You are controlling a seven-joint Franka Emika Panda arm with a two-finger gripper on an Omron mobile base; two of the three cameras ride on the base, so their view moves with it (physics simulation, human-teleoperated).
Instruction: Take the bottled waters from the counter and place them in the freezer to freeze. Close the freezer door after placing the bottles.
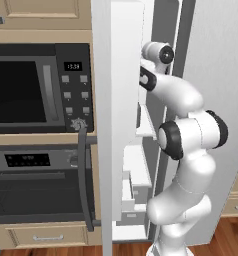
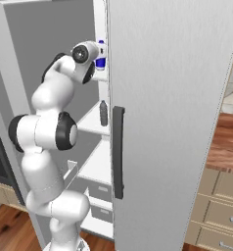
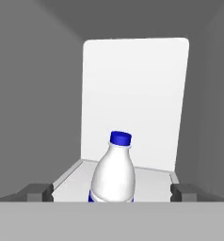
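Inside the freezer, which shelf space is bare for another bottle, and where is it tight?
Bare: the shelf below, above the drawers, and the strip around the grey bottle. Tight: the top shelf, where the blue-capped bottle stands between the open gripper fingertips.

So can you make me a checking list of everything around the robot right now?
Surface: white freezer shelf, the white bottle stands on it; lower shelf holds the grey bottle.
Job's things: white bottle with blue cap, upright on the upper shelf, also seen at; grey bottle upright one shelf below; freezer door swung open.
Clutter: nothing seen.
Tool: open, fingertips apart on either side of the white bottle, not touching it.
Cables: nothing seen.
Surroundings: microwave and oven to the left; shut fridge door with dark handle; drawers; wood floor.
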